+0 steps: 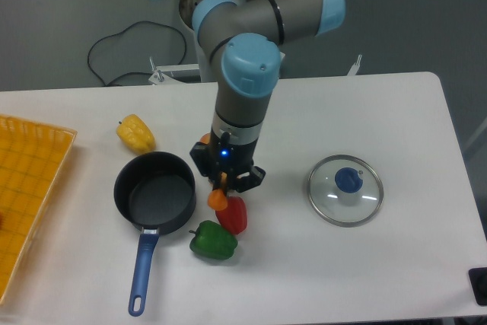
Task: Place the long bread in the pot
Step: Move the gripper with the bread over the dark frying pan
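Gripper [221, 181] clamped on the long bread [218, 198], lifted off the table [396, 119], just right of the pot [154, 192]. Bread end sits over the red pepper [233, 215]; green pepper [213, 240] just below. Glass lid [345, 189] well apart to the right.
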Controlling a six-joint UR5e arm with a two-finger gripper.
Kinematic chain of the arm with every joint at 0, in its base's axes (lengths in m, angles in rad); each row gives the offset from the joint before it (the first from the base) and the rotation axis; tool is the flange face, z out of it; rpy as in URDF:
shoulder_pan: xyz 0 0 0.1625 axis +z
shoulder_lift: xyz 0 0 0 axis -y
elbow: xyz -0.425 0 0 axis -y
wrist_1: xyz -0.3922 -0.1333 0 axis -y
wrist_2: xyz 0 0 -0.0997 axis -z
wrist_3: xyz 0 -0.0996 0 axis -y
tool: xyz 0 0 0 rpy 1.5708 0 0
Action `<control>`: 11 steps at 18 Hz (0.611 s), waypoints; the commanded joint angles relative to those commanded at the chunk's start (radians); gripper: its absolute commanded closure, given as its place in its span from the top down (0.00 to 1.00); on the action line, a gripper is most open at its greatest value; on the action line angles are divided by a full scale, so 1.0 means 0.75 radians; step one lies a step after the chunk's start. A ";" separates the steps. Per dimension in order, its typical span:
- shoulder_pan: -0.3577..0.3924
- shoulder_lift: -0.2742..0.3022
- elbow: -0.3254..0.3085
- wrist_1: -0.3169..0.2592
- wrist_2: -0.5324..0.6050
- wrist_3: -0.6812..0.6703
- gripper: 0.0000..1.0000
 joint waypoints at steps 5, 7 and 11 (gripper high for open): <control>-0.002 0.025 0.004 -0.002 -0.033 -0.051 0.25; 0.008 0.025 0.026 -0.002 -0.066 -0.088 0.25; 0.020 0.023 0.072 0.020 -0.078 -0.143 0.25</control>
